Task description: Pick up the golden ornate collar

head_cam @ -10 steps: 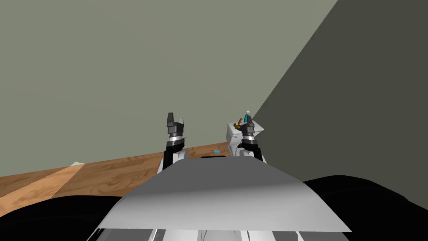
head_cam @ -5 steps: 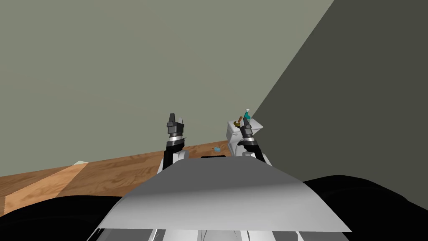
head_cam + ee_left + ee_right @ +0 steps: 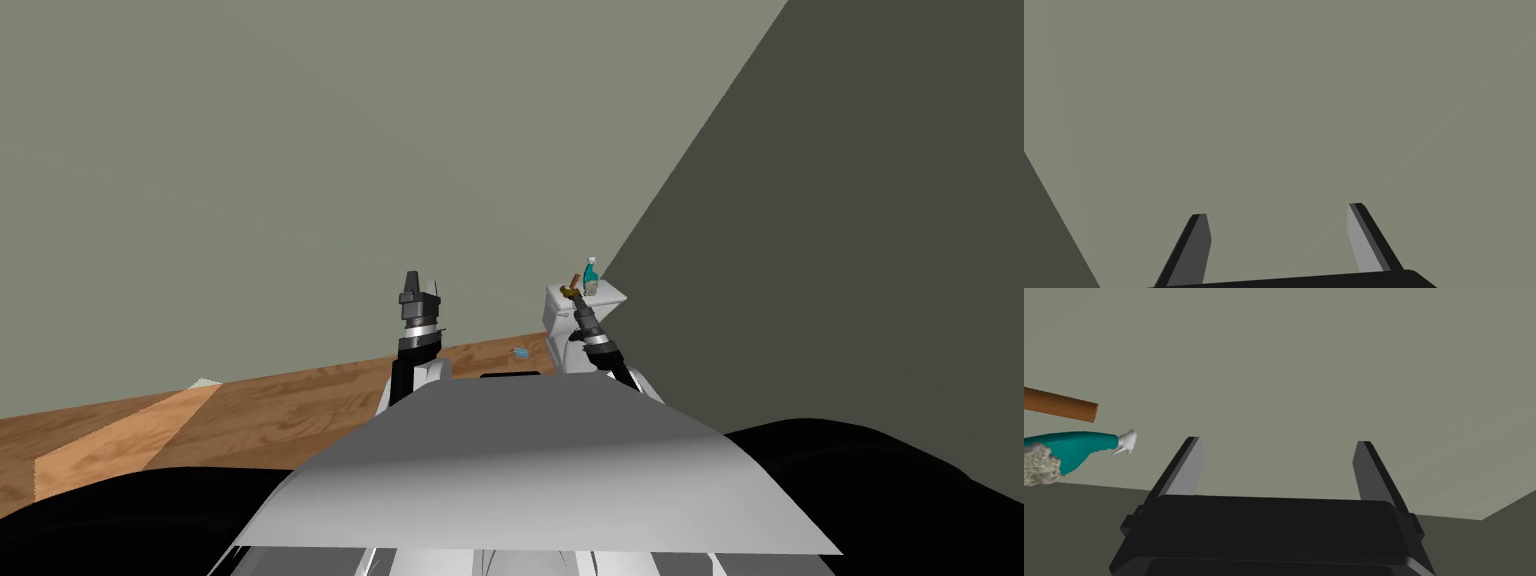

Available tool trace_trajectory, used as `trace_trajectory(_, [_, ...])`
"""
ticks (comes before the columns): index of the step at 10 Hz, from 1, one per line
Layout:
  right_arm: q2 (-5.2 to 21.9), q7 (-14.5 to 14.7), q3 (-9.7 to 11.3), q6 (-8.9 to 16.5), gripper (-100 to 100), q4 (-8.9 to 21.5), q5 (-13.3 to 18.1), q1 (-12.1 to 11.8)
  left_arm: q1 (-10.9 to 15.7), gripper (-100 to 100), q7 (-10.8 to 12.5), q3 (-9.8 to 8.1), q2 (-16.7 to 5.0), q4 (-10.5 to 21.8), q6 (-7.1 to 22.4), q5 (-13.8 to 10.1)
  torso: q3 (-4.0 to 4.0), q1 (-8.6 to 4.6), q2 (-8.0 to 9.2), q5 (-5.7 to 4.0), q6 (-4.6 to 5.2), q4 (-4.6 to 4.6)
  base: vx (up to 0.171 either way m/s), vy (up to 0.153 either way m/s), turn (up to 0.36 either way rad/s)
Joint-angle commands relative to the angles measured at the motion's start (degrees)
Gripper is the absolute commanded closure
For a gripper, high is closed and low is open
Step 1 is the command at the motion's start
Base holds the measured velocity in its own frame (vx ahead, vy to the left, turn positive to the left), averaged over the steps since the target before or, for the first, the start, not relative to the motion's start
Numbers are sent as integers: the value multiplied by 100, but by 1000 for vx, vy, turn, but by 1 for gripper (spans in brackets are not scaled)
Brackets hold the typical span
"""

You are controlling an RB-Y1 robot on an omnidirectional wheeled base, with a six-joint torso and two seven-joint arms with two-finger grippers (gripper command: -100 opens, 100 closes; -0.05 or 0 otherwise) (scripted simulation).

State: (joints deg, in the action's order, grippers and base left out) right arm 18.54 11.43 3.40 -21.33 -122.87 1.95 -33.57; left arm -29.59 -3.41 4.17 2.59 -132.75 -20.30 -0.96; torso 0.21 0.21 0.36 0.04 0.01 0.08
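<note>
The right pincer [image 3: 1279, 447] reaches toward the top of a white block [image 3: 556, 318] standing against an olive-grey wall [image 3: 300, 150], its two fingers spread wide with only the wall between them. The golden collar [image 3: 567, 292], a small gold-brown shape, lies on the near edge of the block's top, right at the pincer's tip in the head view; whether they touch cannot be told. Behind the collar stand a teal spray bottle [image 3: 590, 274] with a white nozzle and a slanting brown stick [image 3: 575, 280]. A speckled pale lump [image 3: 1038, 464] shows against the bottle in the right wrist view. The left pincer [image 3: 1279, 210] is held upright well apart from the block, also open and empty. A small blue object [image 3: 519, 353] lies on the wooden floor [image 3: 250, 410].
</note>
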Motion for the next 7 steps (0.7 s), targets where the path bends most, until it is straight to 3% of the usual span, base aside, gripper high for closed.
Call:
trace_trajectory(1, [286, 203, 14, -30, -100, 286, 180, -5, 0, 0, 0, 0, 0, 0, 0, 0, 0, 0, 0, 0, 0, 0, -123, 100, -2])
trace_trajectory(6, [1161, 535, 31, -98, -100, 917, 543, -137, 0, 0, 0, 0, 0, 0, 0, 0, 0, 0, -3, 1, -1, 1, -85, 63, 16])
trace_trajectory(7, [1235, 535, 31, -98, -100, 971, 543, -137, 0, 0, 0, 0, 0, 0, 0, 0, -6, -4, -13, 0, -1, -2, -37, 40, 15])
